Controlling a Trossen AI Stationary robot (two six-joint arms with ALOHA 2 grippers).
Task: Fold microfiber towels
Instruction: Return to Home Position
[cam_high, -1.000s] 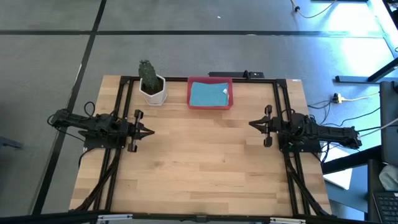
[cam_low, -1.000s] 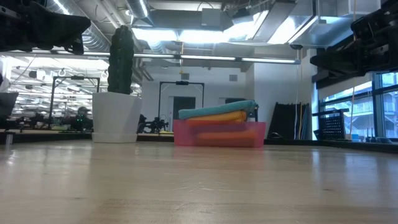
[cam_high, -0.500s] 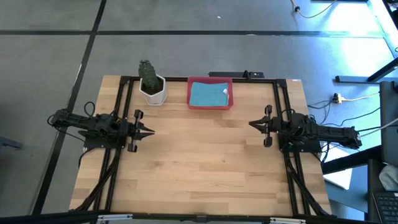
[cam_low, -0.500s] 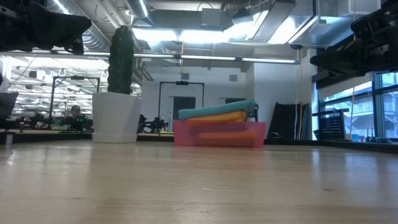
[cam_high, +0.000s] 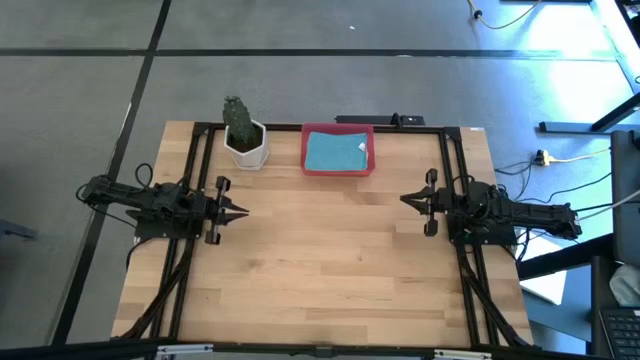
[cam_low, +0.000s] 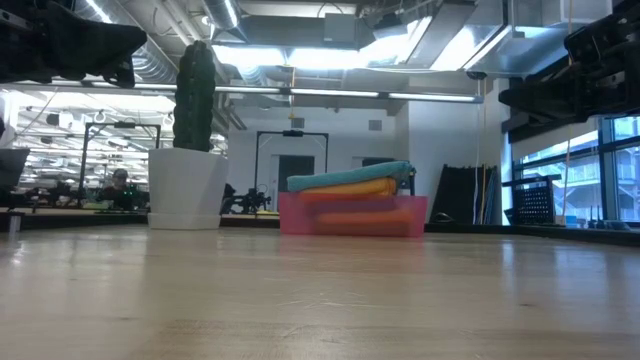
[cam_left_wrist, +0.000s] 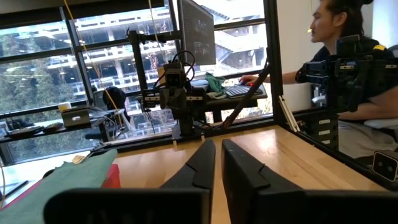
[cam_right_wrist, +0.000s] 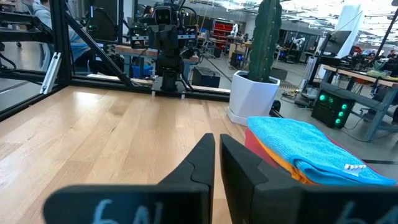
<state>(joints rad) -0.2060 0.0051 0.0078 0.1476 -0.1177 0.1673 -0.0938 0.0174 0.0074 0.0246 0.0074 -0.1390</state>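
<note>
as the folded towels (cam_high: 335, 152) sit stacked in the red tray (cam_high: 338, 174), left gripper (cam_high: 238, 211) and right gripper (cam_high: 405, 200) park at opposite sides, pinched together, empty.

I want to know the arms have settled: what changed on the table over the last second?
Nothing on the table visibly changed. The left gripper and right gripper rest shut at opposite sides; the folded towels lie stacked in the red tray.

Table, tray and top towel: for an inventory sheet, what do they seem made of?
Table: pale wood in jointed strips, smooth, faintly glossy. Tray: red, rigid, probably plastic; its wall looks slightly translucent. Top towel: teal, soft napped cloth, likely microfiber, with a white tag.
</note>
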